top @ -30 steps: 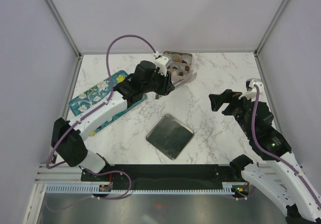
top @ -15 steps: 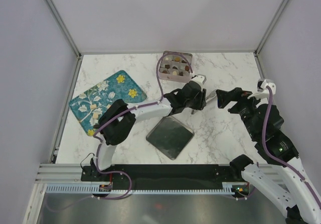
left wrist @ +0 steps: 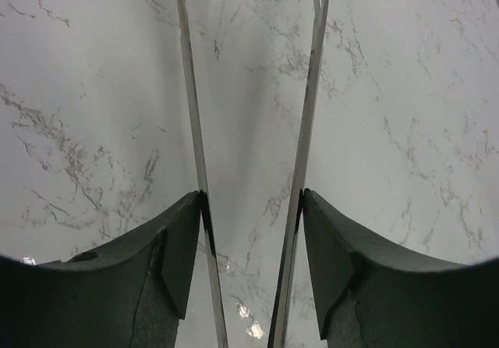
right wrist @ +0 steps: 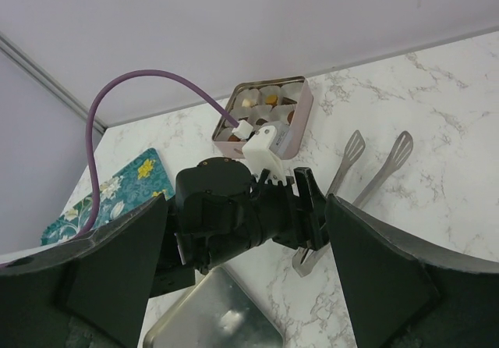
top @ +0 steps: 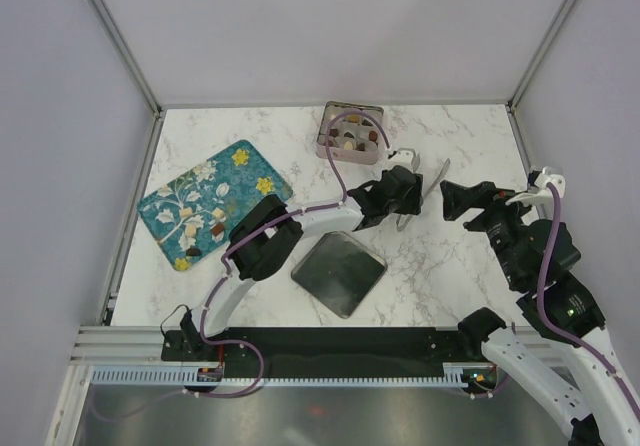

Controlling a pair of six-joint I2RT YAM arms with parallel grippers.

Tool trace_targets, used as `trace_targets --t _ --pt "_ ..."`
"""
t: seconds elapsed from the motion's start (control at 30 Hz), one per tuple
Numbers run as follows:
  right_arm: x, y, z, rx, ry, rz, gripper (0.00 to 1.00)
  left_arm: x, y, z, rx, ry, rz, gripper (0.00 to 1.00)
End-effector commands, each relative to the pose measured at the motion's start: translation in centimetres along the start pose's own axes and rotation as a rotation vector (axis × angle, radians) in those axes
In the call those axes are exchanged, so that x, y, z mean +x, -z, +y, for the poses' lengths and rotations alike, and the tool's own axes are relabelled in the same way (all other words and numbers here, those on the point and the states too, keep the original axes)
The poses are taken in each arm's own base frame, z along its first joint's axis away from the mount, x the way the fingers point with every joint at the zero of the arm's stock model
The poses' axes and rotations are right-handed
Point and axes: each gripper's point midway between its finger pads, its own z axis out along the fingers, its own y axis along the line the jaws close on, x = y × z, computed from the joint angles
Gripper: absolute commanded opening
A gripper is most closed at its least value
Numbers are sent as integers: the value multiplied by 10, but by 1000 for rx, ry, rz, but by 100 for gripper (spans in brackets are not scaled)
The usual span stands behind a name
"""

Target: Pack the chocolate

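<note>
My left gripper (left wrist: 249, 196), half spread, held the tongs (left wrist: 189, 114); the right gripper (top: 452, 201) gaped empty. Chocolate (top: 190, 222) lay on the flowered tray (top: 240, 161) and in the tin (top: 325, 146): light, smudgy bits I'd pinch gently by their sides.

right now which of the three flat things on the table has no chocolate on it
The plain metal square mid-table: it is bare, while the floral tray carries loose pieces and the tin holds some in paper cups.

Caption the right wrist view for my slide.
Left gripper holding metal tongs, the square tin behind it, floral tray at far left.
</note>
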Motion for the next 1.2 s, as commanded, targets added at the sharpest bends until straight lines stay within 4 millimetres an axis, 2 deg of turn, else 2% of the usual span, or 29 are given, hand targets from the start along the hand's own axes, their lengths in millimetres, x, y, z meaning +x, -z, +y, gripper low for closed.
trace_targets --t 0.0,0.53,0.7,1.03,1.17 --pt "-4 4 -4 19 24 -7 91 -31 -9 -13 -3 44 -125 62" --pt "0 3 -4 16 19 6 91 -12 -24 -16 27 20 -80 65" --pt "3 2 -4 15 12 14 91 -7 -27 -11 12 4 -75 65" --pt "2 2 -4 19 20 12 91 -4 -26 -9 12 -24 -62 70" --pt "4 1 -4 18 20 17 91 -4 -24 -14 35 -25 -53 70"
